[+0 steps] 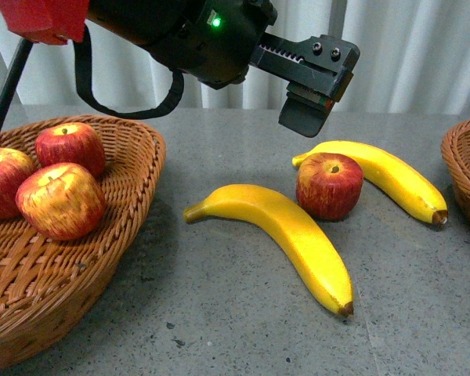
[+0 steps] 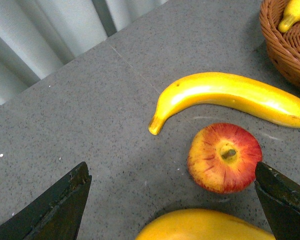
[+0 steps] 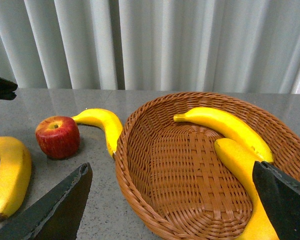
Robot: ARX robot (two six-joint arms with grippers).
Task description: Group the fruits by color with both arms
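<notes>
Front view: the left gripper [image 1: 309,106] hangs over the worktop [image 1: 219,313] toward its far edge, holding nothing; seen side-on, its gap is hard to read. Below it the loose apple [image 1: 329,185] stands upright mid-worktop, just in front of the far banana [image 1: 384,176], with the near banana [image 1: 286,235] just beside it on the nearer side. At the left edge the left basket [image 1: 133,157] holds three apples [image 1: 61,200] (one cut off by the frame). The right basket [image 1: 464,168] is mostly out of frame at the right edge.

Left wrist view: the fingers [image 2: 60,205] stand wide apart with nothing between them. The apple lies close to one fingertip, not touching it. The near banana is cut off, and only a corner of the right basket shows.

Right wrist view: the right gripper [image 3: 171,167] is spread wide and empty over the right basket, which holds two bananas [image 3: 225,125]; a finger hides part of one. The basket rim covers the far banana's end.
</notes>
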